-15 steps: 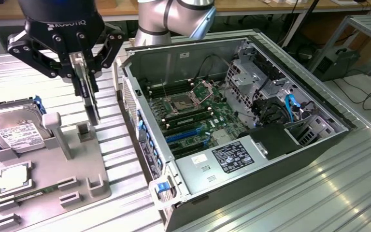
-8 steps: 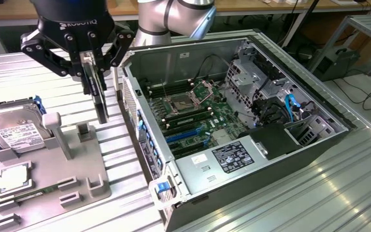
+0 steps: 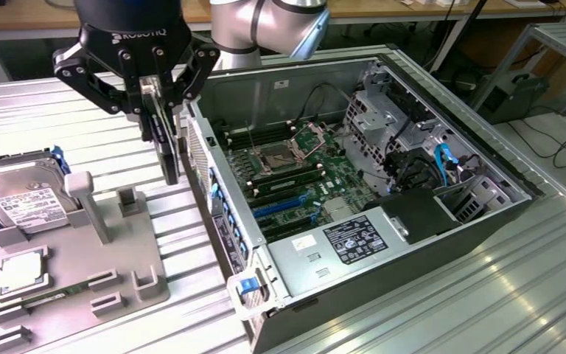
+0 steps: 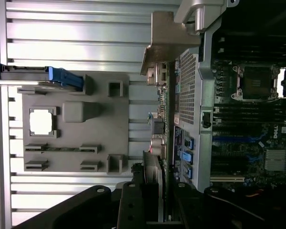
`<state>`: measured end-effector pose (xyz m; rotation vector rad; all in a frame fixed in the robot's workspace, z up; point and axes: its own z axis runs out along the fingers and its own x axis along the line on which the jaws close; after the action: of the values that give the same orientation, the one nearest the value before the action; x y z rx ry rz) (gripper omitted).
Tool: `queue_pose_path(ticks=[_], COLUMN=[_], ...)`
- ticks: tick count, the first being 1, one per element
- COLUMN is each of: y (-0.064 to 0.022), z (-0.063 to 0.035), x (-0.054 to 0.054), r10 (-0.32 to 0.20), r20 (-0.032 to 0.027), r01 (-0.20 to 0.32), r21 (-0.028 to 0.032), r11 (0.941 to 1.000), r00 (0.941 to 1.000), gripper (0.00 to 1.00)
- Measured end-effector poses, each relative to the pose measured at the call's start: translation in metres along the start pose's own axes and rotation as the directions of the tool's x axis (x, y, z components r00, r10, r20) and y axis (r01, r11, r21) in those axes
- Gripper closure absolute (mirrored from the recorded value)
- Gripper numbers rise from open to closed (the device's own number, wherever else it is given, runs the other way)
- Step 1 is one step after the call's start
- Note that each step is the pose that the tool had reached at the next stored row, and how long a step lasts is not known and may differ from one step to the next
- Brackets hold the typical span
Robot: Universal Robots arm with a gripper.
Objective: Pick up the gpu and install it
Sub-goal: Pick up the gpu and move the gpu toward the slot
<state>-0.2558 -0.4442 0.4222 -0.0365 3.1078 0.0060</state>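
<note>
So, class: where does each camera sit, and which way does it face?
Exterior view: off the arm, raised, looking down at the open computer case; shows the arm and its fingers clamping the gpu.
Wrist view: on the wrist, looking along the fingers past the gpu to the grey tray.
Shared: gpu, case, tray, hard drive.

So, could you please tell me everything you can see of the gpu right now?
The gpu is a thin flat card, dark edge-on in the exterior view. The wrist view shows its green board edge, small components and a silver metal bracket at the far end. It hangs upright in the air, clamped by the gripper, between the grey holder and the open computer case, close beside the case's perforated rear wall. Only the gripper appears to touch it.
</note>
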Motion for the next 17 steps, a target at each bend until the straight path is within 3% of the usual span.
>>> queue_pose_path(ticks=[17], y=[-0.0004], z=[0.001], x=[-0.019], r10=[0.0], r20=[0.0], r01=[0.0], r21=[0.0], r11=[1.0], r00=[1.0], gripper=[0.72])
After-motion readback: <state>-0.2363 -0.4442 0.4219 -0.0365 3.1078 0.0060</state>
